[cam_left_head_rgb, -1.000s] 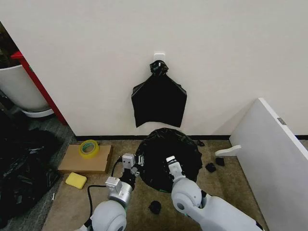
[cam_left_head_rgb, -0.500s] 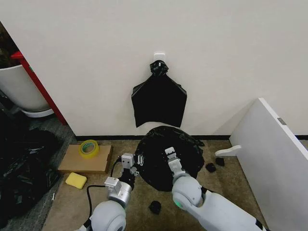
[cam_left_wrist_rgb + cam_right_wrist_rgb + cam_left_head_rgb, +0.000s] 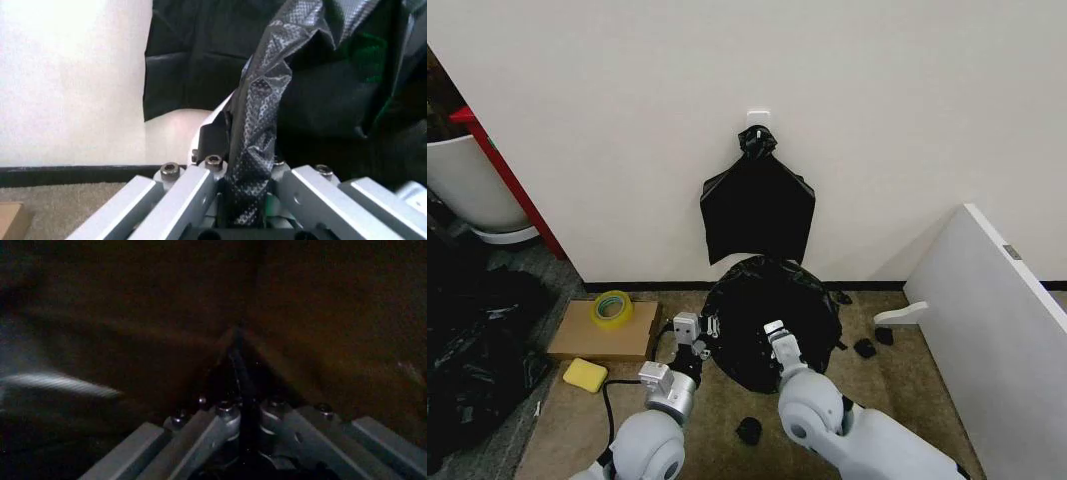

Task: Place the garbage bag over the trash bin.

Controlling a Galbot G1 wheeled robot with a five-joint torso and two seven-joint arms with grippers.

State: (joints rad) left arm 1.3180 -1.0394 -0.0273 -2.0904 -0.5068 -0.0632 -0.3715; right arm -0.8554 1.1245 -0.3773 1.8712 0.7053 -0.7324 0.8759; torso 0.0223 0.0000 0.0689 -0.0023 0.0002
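Note:
The garbage bag (image 3: pixel 777 300) is a glossy black wrinkled film spread in a round dome low on the floor by the wall. It covers the trash bin, of which a pale curved side (image 3: pixel 175 131) shows under the film in the left wrist view. My left gripper (image 3: pixel 711 326) is at the bag's left edge, shut on a fold of film (image 3: pixel 257 115). Near the bag's front middle, my right gripper (image 3: pixel 774 327) is shut on a dark pleat of the film (image 3: pixel 237 347).
A flat black bundle (image 3: pixel 758 205) hangs from a wall hook above the bag. Left are a cardboard sheet (image 3: pixel 577 335) with a yellow tape roll (image 3: pixel 612 308), a sponge (image 3: pixel 585 375) and a white tub (image 3: pixel 467 185). Black scraps (image 3: pixel 749 431) dot the carpet; a white board (image 3: pixel 987 320) leans right.
Both grippers have moved a little toward the wall with the film in them, and the bag's dome has shifted that way and risen slightly.

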